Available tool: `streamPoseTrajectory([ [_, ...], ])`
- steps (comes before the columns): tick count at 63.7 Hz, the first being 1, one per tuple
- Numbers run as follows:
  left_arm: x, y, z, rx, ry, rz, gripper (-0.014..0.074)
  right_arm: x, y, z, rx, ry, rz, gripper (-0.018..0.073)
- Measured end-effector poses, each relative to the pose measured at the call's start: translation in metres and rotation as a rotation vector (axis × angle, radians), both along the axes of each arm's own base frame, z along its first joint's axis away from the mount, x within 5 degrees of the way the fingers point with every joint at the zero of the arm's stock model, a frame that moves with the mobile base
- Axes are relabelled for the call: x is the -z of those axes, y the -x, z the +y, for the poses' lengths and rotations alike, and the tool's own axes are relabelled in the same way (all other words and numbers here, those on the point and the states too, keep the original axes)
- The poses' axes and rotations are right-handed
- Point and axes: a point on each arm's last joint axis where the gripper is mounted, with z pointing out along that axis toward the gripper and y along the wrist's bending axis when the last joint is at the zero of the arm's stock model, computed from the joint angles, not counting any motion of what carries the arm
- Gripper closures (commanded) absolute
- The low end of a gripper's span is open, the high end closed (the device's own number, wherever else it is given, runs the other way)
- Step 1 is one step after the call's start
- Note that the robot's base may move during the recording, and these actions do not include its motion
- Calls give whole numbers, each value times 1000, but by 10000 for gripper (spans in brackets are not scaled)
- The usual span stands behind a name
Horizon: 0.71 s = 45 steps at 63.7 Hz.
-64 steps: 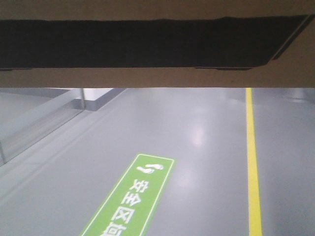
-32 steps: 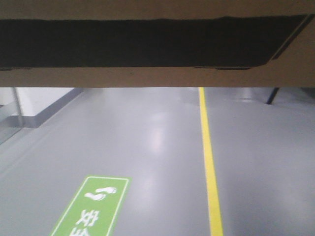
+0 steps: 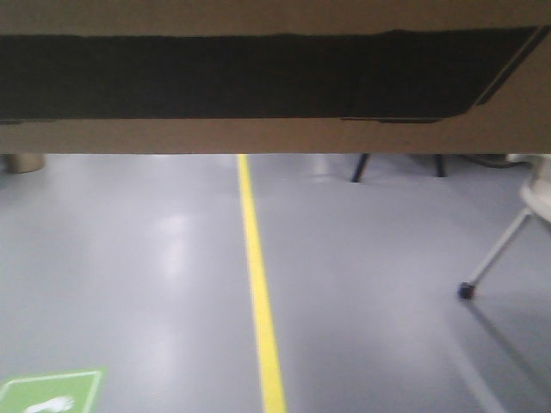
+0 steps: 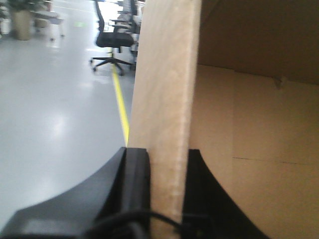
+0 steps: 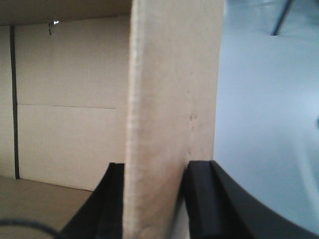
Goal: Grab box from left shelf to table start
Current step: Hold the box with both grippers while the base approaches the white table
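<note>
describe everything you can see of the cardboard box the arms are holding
The box is brown corrugated cardboard with a wide black panel across the face nearest the front camera; no lettering is readable. It fills the top of that view, above the grey floor. The left gripper and right gripper each pinch a side wall, one finger inside, one outside. The visible interior is plain cardboard.

Matt brown cardboard box (image 3: 275, 138) with rough fibrous edges, dull black printed panel (image 3: 241, 76), smooth glossy grey floor (image 3: 138, 258) catching light, yellow line (image 3: 258, 284)
</note>
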Motion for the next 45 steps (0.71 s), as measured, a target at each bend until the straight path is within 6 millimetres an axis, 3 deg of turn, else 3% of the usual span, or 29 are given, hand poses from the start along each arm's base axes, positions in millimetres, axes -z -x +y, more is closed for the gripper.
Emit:
streamPoseTrajectory([
  [45,0,0,0,0,0,0,699,0,0,0,0,0,0,503],
])
